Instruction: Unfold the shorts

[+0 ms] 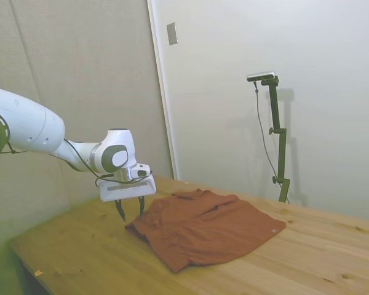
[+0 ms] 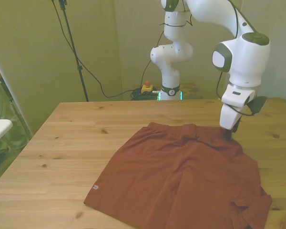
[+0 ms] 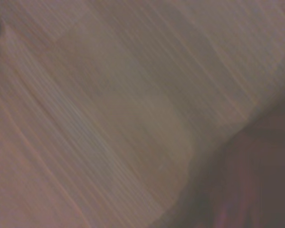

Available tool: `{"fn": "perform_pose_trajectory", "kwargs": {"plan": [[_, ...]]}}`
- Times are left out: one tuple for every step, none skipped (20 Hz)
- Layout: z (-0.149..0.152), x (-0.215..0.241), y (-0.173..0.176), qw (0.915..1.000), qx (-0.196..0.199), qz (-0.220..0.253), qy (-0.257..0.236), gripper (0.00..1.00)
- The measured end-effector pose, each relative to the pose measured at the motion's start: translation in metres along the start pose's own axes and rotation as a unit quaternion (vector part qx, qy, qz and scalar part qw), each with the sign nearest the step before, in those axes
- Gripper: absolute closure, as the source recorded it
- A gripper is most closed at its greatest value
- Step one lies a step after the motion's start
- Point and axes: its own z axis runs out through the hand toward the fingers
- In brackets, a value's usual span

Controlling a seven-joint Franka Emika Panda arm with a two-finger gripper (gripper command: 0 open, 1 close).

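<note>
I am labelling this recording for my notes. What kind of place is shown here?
Probably a robot lab or test room, not a home: a white arm is mounted behind a bare wooden table, cables lie on the floor by plain walls, and only the shorts lie on the table.

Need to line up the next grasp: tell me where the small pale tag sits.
On the rust-red cloth shorts, the pale tag marks the corner toward the front view's left, far from the tool.

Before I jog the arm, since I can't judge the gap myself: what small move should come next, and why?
Probably a short drop and nudge toward the rust-red cloth shorts: the open two-finger gripper hangs just off their rumpled edge, above the wooden table, holding nothing, and folds remain at that end.
</note>
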Motion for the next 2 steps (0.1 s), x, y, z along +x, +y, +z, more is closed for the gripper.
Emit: {"fn": "perform_pose_trajectory", "kwargs": {"plan": [[-0.0088, -0.0016, -0.0003, 1.0, 0.002, 0.001, 0.003, 0.0], [-0.0166, -0.0031, -0.0009, 1.0, 0.005, 0.002, 0.007, 0.0]]}}
